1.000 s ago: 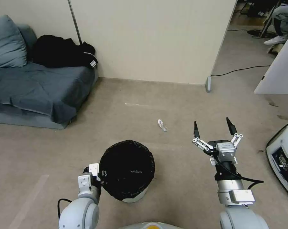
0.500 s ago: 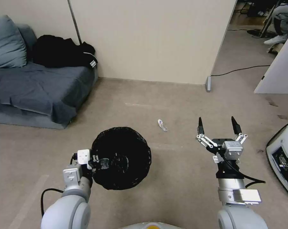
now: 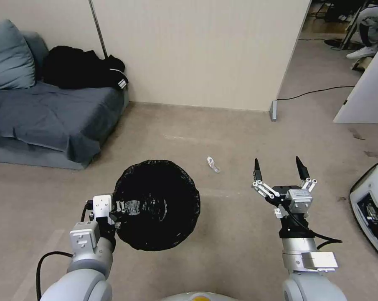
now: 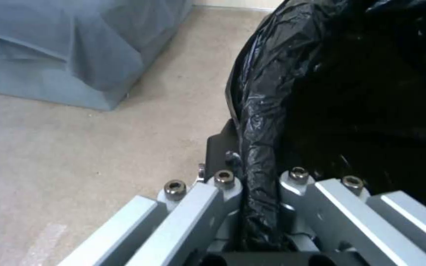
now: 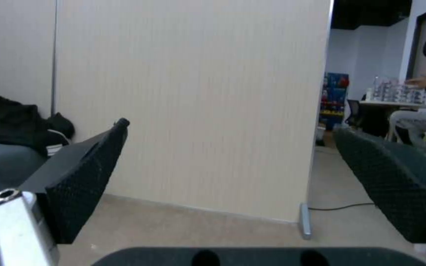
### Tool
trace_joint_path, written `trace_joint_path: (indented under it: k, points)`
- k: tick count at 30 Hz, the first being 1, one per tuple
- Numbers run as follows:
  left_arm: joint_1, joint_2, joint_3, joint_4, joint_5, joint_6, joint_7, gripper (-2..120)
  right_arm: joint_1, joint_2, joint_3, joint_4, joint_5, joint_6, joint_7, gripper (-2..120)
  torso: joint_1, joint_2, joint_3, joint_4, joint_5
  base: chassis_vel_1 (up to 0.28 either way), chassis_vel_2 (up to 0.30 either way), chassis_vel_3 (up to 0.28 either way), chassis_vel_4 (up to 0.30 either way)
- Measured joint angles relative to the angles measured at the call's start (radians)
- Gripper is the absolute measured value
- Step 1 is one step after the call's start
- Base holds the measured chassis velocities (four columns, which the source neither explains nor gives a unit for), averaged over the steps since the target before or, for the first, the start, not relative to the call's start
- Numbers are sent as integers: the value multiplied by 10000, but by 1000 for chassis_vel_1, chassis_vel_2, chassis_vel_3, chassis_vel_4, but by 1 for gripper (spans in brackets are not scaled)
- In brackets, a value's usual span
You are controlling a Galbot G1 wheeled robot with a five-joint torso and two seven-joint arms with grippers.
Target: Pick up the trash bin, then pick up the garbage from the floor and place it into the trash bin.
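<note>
In the left wrist view, the left gripper (image 4: 260, 184) clamps the trash bin (image 3: 156, 204) rim, black liner glossy, while the head view shows the right gripper (image 3: 279, 166) spread wide near floor litter (image 3: 213, 164).

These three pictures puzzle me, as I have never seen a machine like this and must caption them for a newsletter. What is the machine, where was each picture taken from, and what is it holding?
It is a wheeled robot with two arms, each ending in a gripper.

The wide picture comes from a camera on its head, looking down at the floor. The other two come from cameras on its wrists.

The left gripper is clamped on the rim of the trash bin, a round bin lined with a black bag. The left wrist picture shows that pinch up close, with the liner squeezed between the fingers.

The right gripper is open and holds nothing, out in front of the robot.

On the floor ahead lies a small whitish piece of garbage. A grey sofa stands at the left.
</note>
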Motion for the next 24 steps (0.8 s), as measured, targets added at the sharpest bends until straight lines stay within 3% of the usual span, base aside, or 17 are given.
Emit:
trace_joint_path:
  k: [24]
  points:
    - [1, -74, -53, 55, 119, -340, -148, 1, 81, 0, 86, -253, -142, 93, -386, 100, -1, 0, -1, 0, 1, -22, 20, 17, -23]
